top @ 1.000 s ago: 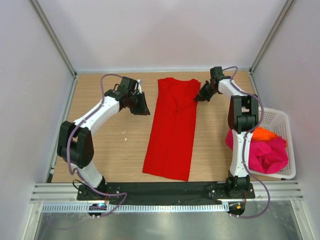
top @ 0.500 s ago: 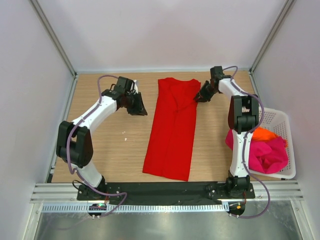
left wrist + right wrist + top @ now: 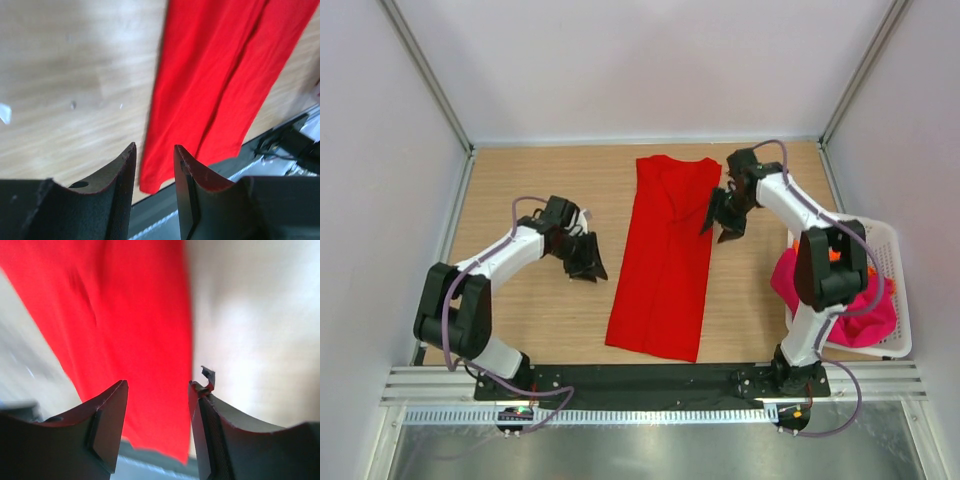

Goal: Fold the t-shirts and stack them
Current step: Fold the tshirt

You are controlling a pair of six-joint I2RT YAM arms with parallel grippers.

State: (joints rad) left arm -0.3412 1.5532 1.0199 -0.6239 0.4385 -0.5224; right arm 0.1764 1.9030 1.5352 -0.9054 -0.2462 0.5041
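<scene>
A bright red t-shirt [image 3: 665,250] lies flat on the wooden table as a long narrow strip, collar at the far end. My left gripper [image 3: 588,262] hovers just left of the strip's middle, open with nothing between its fingers; the left wrist view shows the red cloth [image 3: 220,75] beyond the left gripper [image 3: 154,146]. My right gripper [image 3: 720,222] stands open above the strip's upper right edge; the red shirt [image 3: 125,305] shows past the empty right gripper [image 3: 157,384]. A magenta-pink t-shirt [image 3: 855,310] and an orange t-shirt [image 3: 848,267] sit crumpled in the basket.
A white lattice basket [image 3: 880,238] stands at the table's right edge beside the right arm. Grey walls enclose the table on three sides. A black rail [image 3: 650,378] runs along the near edge. Bare wood lies left of the left arm.
The right gripper has let go of the red shirt's upper right edge, opened wide and drawn nearer. The left arm has swung nearer along the shirt's left side, its jaws wider.
</scene>
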